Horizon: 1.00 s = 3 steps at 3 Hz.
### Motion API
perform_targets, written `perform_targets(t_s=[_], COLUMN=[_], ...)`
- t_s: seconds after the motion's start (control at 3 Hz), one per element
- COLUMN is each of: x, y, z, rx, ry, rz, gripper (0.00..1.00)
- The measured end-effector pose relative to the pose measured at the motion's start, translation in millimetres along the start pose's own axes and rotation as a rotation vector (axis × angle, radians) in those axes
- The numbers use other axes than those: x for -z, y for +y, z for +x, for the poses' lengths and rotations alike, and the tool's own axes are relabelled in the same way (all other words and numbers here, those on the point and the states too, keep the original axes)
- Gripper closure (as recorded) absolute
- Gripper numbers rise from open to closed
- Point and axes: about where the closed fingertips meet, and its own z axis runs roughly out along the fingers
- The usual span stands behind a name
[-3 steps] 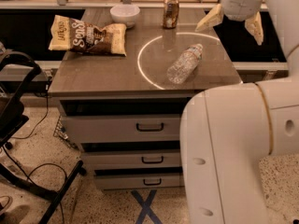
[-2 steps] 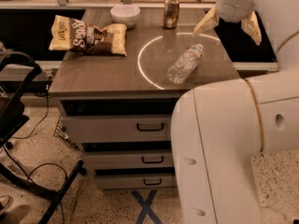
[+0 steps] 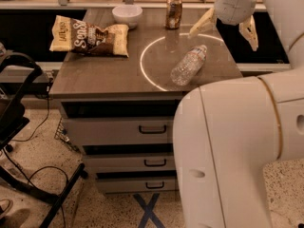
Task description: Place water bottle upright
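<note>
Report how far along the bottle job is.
Done: nothing yet. The bottle lies on its side on the table, cap toward the back right.
In hand: the gripper hovers open beyond the cap end, apart from the bottle and holding nothing.
Left: lower onto the bottle, grasp it, stand it upright and let go.

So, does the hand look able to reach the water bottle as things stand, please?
Probably yes: the open hand hangs just beyond the water bottle, which lies on its side with nothing between them.
</note>
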Motion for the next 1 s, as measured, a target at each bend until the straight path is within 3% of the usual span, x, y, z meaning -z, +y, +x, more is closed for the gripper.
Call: perform_targets(t_s=[0.33, 0.67, 1.0], x=[-2, -22, -33], y=[17, 56, 78], z=[11, 11, 7], rx=[-0.023, -0.094, -0.140], ry=[0.037, 0.075, 0.080], rz=[-0.065, -0.100, -0.094], gripper=[0.00, 0.00, 0.00])
